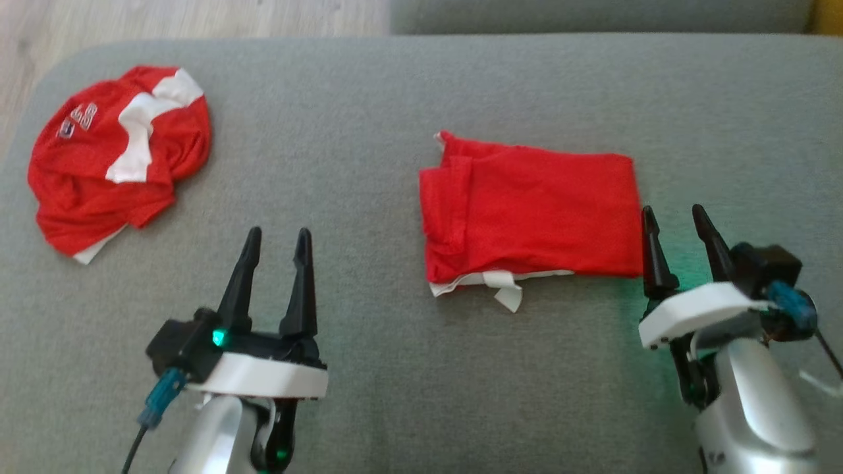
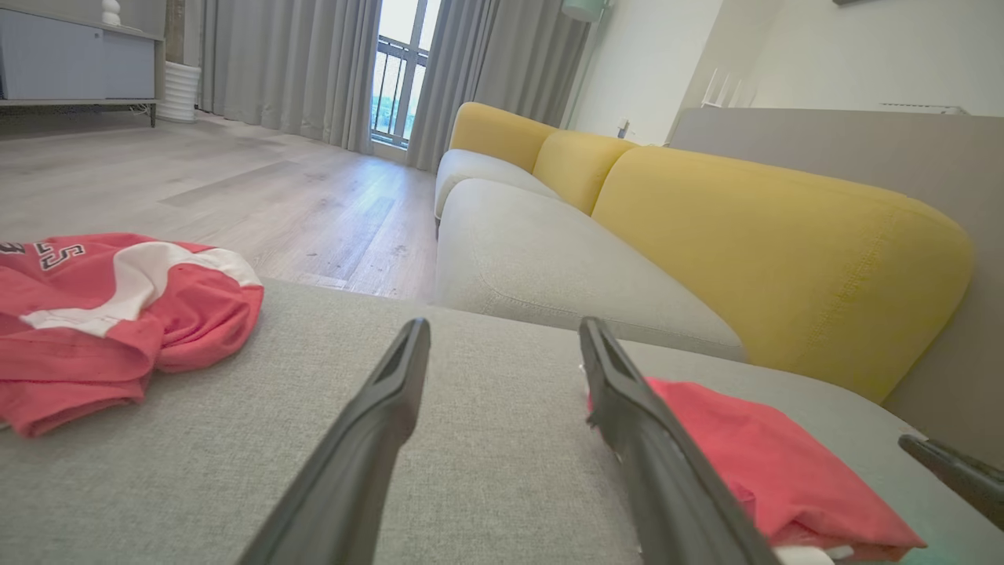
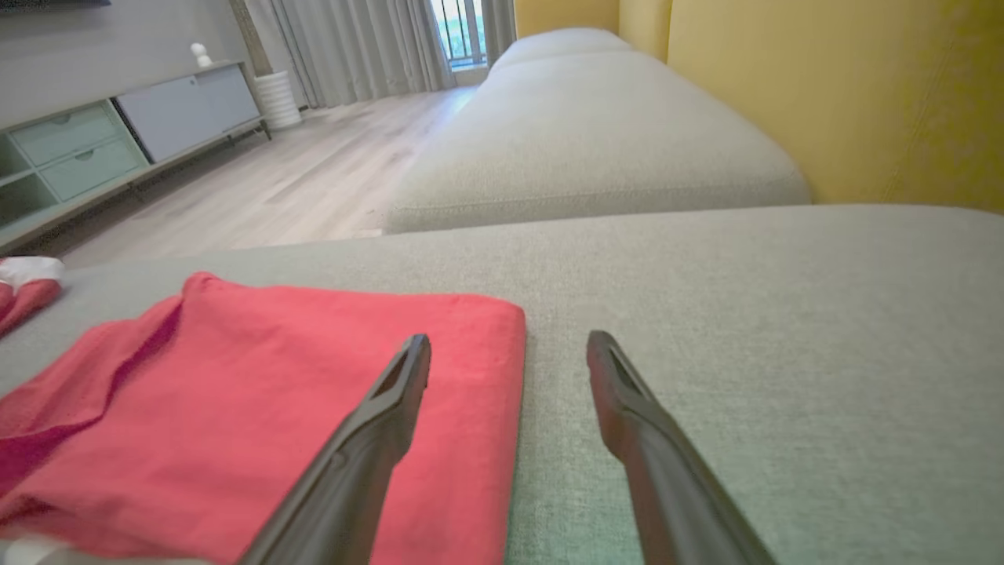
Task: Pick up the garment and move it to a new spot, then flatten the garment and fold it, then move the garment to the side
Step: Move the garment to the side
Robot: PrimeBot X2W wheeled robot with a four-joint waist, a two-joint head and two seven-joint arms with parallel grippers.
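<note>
Lying flat on the wide grey cushion, the folded red garment is sitting right of centre, well apart from the crumpled red-and-white jersey near the far left corner, so the fold is looking done and the move aside is probably coming next. Both grippers are hanging empty with fingers spread wide: the right gripper is straddling the garment's right edge, and the left gripper is hovering off its left side. For a clean carry each should be pinching all layers at an edge, taking in the loose white strip too.
</note>
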